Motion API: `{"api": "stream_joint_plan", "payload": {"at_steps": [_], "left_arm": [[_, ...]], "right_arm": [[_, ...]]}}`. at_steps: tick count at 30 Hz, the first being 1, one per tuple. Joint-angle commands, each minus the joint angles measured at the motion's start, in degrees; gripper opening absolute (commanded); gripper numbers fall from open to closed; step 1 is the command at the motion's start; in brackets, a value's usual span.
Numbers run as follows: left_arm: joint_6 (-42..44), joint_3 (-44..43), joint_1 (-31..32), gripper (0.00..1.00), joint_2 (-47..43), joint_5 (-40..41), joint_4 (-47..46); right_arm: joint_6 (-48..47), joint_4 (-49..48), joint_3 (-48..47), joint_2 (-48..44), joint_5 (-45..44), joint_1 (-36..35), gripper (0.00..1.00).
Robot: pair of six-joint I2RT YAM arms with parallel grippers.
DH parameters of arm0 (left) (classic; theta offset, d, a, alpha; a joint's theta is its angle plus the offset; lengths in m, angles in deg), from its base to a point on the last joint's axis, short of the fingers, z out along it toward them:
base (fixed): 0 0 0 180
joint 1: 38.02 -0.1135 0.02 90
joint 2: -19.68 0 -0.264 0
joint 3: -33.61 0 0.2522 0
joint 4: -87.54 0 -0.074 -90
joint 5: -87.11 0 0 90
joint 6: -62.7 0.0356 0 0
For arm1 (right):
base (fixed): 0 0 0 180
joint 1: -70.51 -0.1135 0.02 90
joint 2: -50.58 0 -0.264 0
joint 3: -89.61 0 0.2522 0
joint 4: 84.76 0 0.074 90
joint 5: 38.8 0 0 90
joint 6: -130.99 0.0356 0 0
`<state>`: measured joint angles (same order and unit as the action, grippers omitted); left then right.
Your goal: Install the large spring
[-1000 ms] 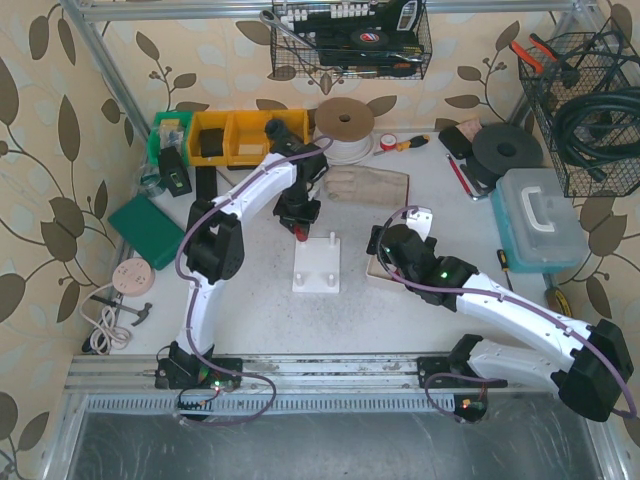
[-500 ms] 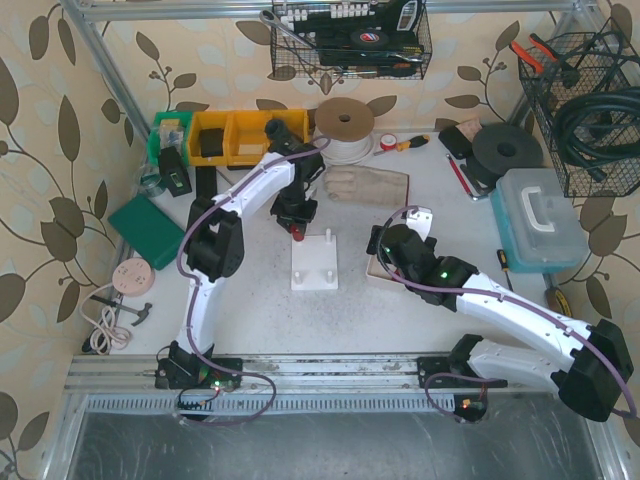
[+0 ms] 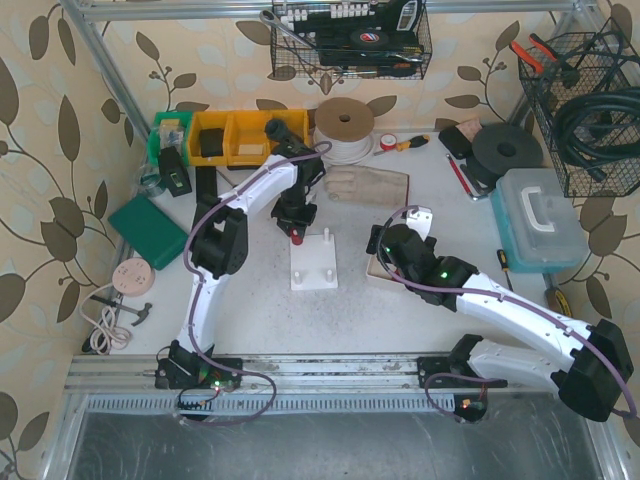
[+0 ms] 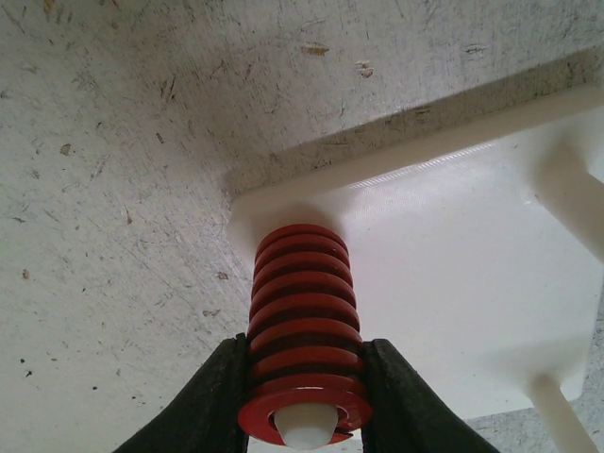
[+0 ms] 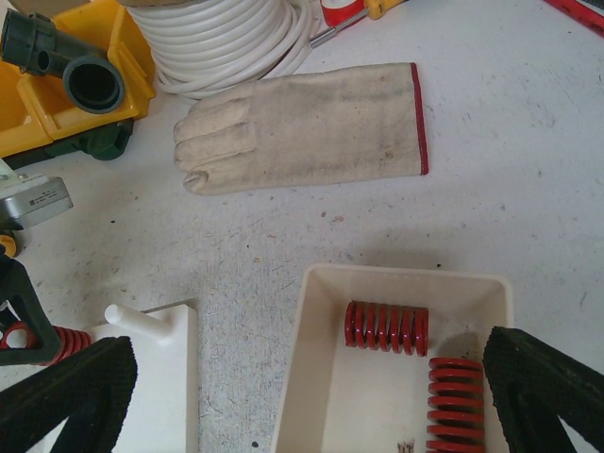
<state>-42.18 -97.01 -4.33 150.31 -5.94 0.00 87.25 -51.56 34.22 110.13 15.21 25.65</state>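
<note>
The large red spring [image 4: 302, 316] stands on a white peg [image 4: 304, 427] at the corner of the white base plate [image 4: 453, 274], and the peg's tip shows through its top coil. My left gripper [image 4: 304, 382] is shut on the spring's upper coils. From above, the left gripper [image 3: 297, 222] and spring [image 3: 298, 236] sit at the far left corner of the plate [image 3: 318, 270]. My right gripper [image 5: 307, 406] is open above a cream tray [image 5: 401, 274] holding two more red springs [image 5: 385, 328].
A work glove [image 5: 302, 127] lies beyond the tray, with a coil of white cable [image 3: 344, 128] and yellow bins [image 3: 235, 135] behind it. A pale blue toolbox [image 3: 540, 220] stands at the right and a green box [image 3: 148, 228] at the left.
The left arm's elbow has shifted slightly, while its gripper stays with the spring at the plate's corner. The right arm has not moved.
</note>
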Motion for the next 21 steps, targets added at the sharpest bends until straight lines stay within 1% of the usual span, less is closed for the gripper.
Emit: {"api": "stream_joint_plan", "payload": {"at_steps": [1, 2, 3, 6, 7, 9, 10, 12, 14, 21], "left_arm": [[1.09, -1.05, -0.73, 0.00, -0.34, 0.77, 0.93], [1.09, -1.09, -0.72, 0.00, -0.40, 0.76, 0.92], [1.15, -1.17, -0.73, 0.03, -0.43, 0.77, 0.93], [1.09, -1.18, -0.66, 0.34, -0.88, 0.82, 0.93], [1.05, -1.22, -0.71, 0.46, -1.07, 0.70, 0.89], [1.05, -1.41, -0.71, 0.64, -1.52, 0.49, 0.91], [0.95, -1.68, -0.73, 0.70, -1.98, 0.39, 0.79], [0.62, -2.26, -0.68, 0.76, -2.89, 0.41, 0.74], [0.39, -3.07, -0.73, 0.80, -3.70, 0.49, 0.90], [-1.35, -5.72, -0.65, 0.85, -8.24, 0.56, 1.54]], "right_arm": [[0.19, -0.29, 0.34, -0.04, 0.04, 0.28, 0.99], [0.18, -0.28, 0.36, 0.02, 0.00, 0.30, 0.99], [0.16, -0.29, 0.33, 0.00, -0.11, 0.28, 0.99], [0.32, -0.03, 0.36, -0.11, -0.37, 0.30, 0.99], [0.32, 0.09, 0.32, -0.21, -0.40, 0.26, 0.99], [0.37, 0.30, 0.19, -0.09, -0.40, 0.29, 0.99], [0.32, 0.55, 0.13, -0.05, -0.44, 0.29, 0.99], [0.39, 0.99, -0.18, 0.03, -0.49, 0.29, 0.99], [0.47, 1.21, -0.29, 0.10, -0.49, 0.28, 0.99], [0.85, 1.56, 0.37, -1.36, -0.75, 0.45, 0.99]]}}
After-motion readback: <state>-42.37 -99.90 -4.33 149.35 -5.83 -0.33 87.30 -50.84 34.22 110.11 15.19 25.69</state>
